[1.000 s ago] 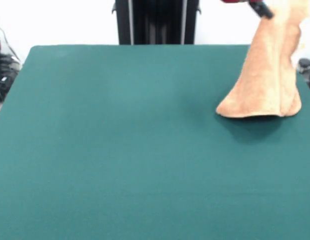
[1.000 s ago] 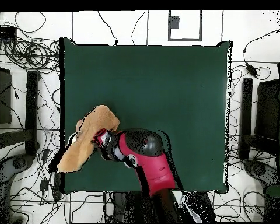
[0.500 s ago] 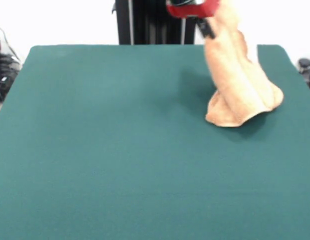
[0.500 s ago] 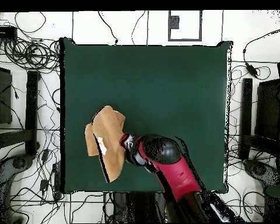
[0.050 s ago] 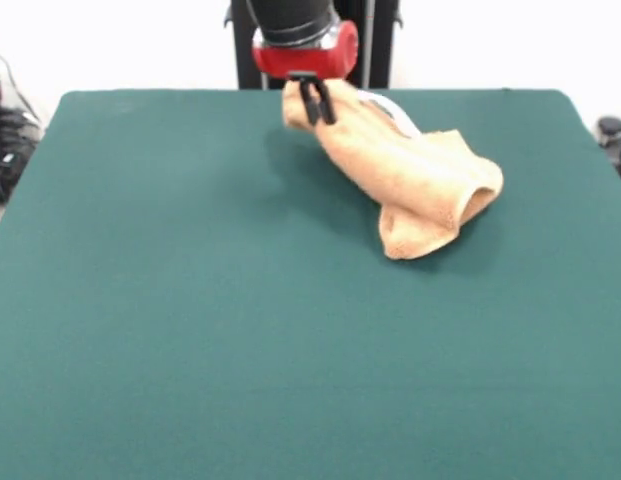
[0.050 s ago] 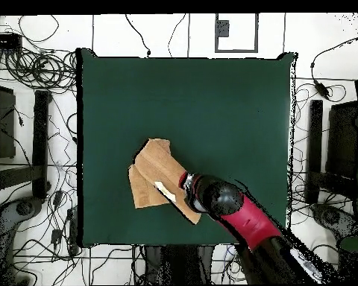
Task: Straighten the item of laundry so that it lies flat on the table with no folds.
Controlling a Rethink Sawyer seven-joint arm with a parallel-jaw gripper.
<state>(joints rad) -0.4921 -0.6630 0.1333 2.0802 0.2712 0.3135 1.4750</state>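
Gripper [image 5: 312, 100] pinches one corner of the towel [image 5: 420, 180], fingers closed on it; the rest trails away from it in a bunched, doubled-over heap on the table [image 5: 190, 330]. Flattening seems barely begun: every fold remains to spread.

Bunched orange-tan towel [image 5: 415, 180], gripper-held [image 5: 316, 100]

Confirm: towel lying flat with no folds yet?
No. In the front view the towel is bunched and folded over itself, one end pinched in the gripper above the table.
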